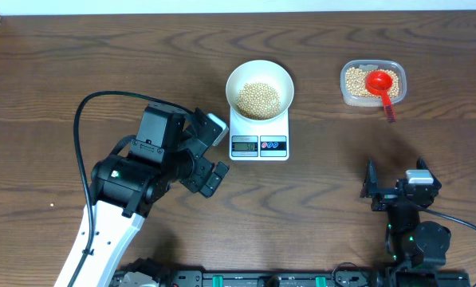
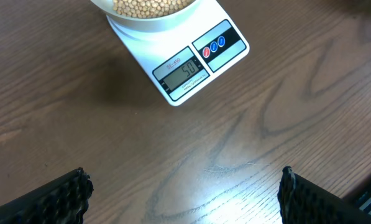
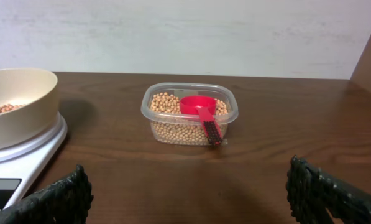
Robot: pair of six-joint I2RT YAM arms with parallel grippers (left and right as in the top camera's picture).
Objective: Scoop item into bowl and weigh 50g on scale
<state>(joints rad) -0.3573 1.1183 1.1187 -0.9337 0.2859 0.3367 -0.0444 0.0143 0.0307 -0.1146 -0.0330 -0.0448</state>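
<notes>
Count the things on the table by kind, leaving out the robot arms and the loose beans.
white bowl: 1
scale: 1
clear tub: 1
red scoop: 1
Total: 4

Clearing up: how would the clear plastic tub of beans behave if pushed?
The clear rounded-rectangular plastic tub looks low and wide, so it probably slides rather than tips. The red plastic scoop resting over its rim may shift or fall.
</notes>
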